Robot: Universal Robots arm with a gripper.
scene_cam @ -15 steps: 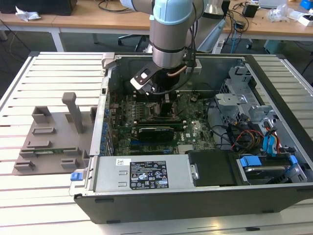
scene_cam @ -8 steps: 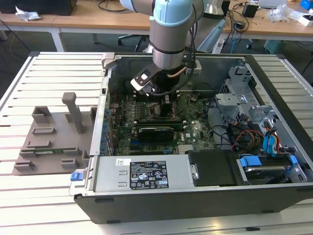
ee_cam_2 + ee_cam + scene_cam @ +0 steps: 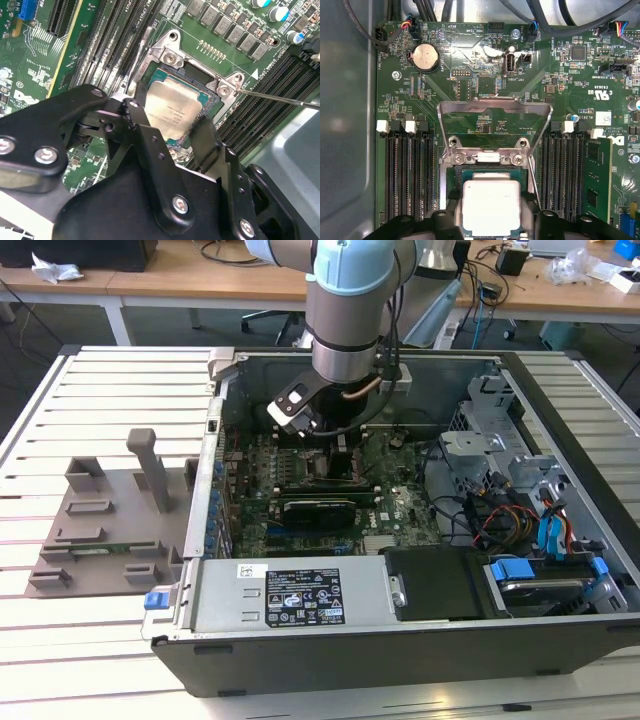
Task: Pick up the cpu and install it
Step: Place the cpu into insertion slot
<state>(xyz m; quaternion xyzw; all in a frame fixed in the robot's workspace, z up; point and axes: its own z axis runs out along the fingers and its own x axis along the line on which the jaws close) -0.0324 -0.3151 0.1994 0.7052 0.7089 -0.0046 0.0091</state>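
Gripper [image 3: 492, 216] straddles the cpu [image 3: 172, 107] in its socket [image 3: 490, 157]; clamped or loose, I can't tell. Light, stiff, probably fragile: edges only.

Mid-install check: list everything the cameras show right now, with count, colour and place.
cpu: one, silvery-grey, lying in the socket.
load plate: one, bare metal, swung open beside the socket.
motherboard: one, green, inside the case.
coin battery: one, silver, on the motherboard.
memory slots: two banks, black, flanking the socket.
computer case: one, black, open, on the table.
power supply: one, grey, along the case's near wall.
fixture: one, grey, on the exterior view's left of the case.
table: one, white, slatted.
robot arm: one, grey and pale blue, reaching into the case.
gripper: one, black, down at the cpu.
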